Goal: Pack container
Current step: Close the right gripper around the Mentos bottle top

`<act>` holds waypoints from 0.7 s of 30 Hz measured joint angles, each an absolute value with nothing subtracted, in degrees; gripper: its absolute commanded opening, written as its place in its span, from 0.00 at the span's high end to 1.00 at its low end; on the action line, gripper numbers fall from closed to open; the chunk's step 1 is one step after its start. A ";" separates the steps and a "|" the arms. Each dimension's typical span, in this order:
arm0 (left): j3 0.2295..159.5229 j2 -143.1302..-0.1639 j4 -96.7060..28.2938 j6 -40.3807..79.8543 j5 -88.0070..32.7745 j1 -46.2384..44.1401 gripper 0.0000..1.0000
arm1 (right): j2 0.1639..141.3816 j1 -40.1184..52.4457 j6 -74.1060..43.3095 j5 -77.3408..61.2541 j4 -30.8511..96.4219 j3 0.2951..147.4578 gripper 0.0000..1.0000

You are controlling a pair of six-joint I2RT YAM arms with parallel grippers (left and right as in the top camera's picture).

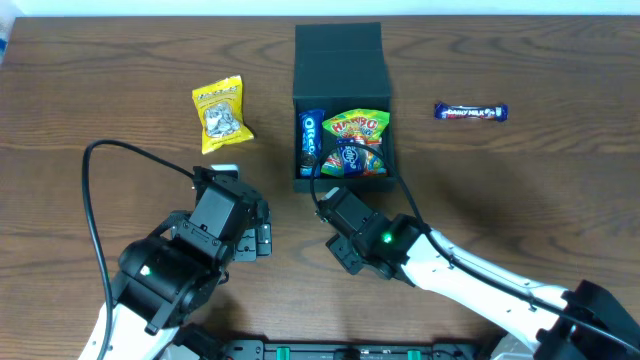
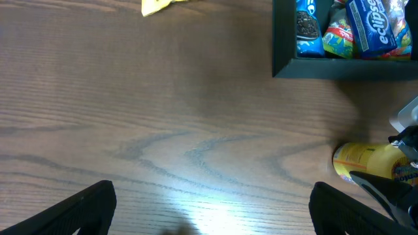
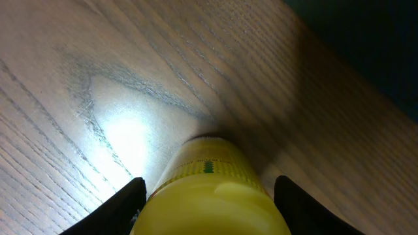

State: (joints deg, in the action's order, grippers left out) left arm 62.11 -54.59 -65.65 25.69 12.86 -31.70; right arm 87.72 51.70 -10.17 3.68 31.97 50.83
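The dark teal-black square cardboard container [image 1: 340,65] stands open at the upper centre of the overhead view. Only the wrist views show a glossy yellow cylindrical tube [image 3: 209,202] on the wooden worktop [image 2: 163,98]. The right pincer [image 3: 209,188] straddles it, but I cannot tell if it grips. The left pincer [image 2: 212,205] gapes wide, empty.

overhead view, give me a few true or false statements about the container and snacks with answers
1. The container is open with packets inside. True.
2. The chocolate bar lies inside the container. False: it lies on the table, to the container's right.
3. The left gripper is open with nothing between its fingers. True.
4. The right gripper has the yellow packet. False: that packet lies left of the container; the gripper's fingers flank a different yellow item.
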 measured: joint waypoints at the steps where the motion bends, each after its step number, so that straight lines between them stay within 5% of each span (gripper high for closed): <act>1: 62.11 -54.59 -65.65 25.69 12.86 -31.70 0.05 | 87.72 51.70 -10.17 3.68 31.99 50.83 0.55; 5: 62.11 -54.59 -65.65 25.69 12.86 -31.70 0.05 | 87.72 51.70 -10.17 3.66 31.97 50.83 0.69; 9: 62.11 -54.59 -65.67 25.69 12.86 -31.70 0.05 | 87.72 51.70 -10.24 3.68 31.99 50.83 0.95; 21: 62.11 -54.59 -65.65 25.69 12.86 -31.70 0.04 | 87.57 51.64 -12.58 3.90 33.19 50.89 0.99</act>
State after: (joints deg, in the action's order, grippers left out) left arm 62.11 -54.59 -65.65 25.69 12.86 -31.70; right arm 87.57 51.64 -12.58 3.90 33.19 50.89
